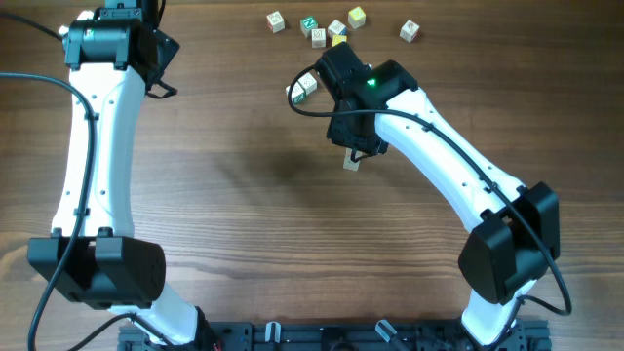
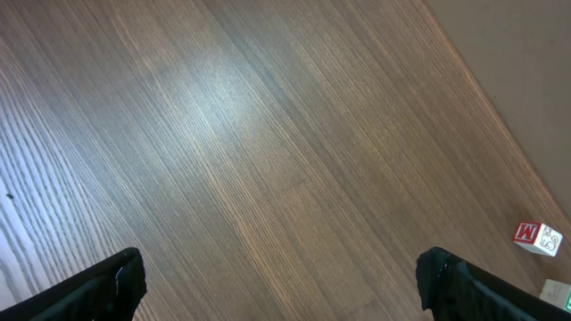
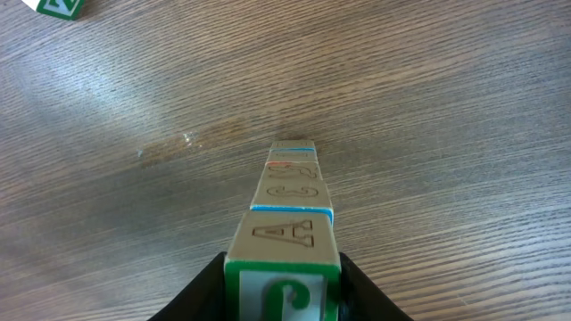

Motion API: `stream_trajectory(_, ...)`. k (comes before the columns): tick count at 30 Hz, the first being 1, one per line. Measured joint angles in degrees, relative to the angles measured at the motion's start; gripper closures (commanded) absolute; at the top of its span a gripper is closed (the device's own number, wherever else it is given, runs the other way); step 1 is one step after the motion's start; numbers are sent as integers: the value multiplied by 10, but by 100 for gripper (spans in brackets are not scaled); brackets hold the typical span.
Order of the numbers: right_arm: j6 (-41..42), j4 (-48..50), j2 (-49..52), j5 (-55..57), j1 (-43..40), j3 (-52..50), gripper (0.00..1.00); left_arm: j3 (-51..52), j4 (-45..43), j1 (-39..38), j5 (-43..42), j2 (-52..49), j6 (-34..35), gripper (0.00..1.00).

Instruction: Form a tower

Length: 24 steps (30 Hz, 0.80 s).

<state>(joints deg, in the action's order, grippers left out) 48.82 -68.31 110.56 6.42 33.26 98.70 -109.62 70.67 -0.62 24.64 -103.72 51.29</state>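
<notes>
Pale wooden lettered cubes, that's the tower (image 3: 292,192), standing upright on the table (image 3: 428,107) right between the right gripper (image 3: 282,290) jaws. They sit snug on both sides of its top, pinching it. The left gripper (image 2: 281,285) is spread wide, well apart from it.

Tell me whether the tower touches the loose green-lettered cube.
Apart. The right wrist view shows the tower standing mid-table and the green-lettered cube far off at the picture's top-left corner, bare table between them.
</notes>
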Motion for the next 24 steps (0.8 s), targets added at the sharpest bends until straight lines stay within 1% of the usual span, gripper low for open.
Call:
stream_trajectory(5, 0, 0, 0, 0, 0, 0, 60, 0, 0, 0, 0, 0, 0, 0)
stream_trajectory(9, 0, 0, 0, 0, 0, 0, 50, 0, 0, 0, 0, 0, 0, 0)
stream_trajectory(11, 3, 0, 0, 0, 0, 0, 42, 0, 0, 0, 0, 0, 0, 0)
stream_trajectory(13, 3, 0, 0, 0, 0, 0, 35, 0, 0, 0, 0, 0, 0, 0)
stream_trajectory(14, 5, 0, 0, -1, 0, 0, 26, 0, 0, 0, 0, 0, 0, 0)
stream_trajectory(15, 6, 0, 0, -1, 0, 0, 15, 0, 0, 0, 0, 0, 0, 0)
stream_trajectory(17, 7, 0, 0, -3, 0, 0, 5, 0, 0, 0, 0, 0, 0, 0)
stream_trajectory(19, 7, 1, 0, -4, 0, 0, 1, 0, 0, 0, 0, 0, 0, 0)
stream_trajectory(24, 9, 24, 0, -4, 0, -5, 1, 0, 0, 0, 0, 0, 0, 0)
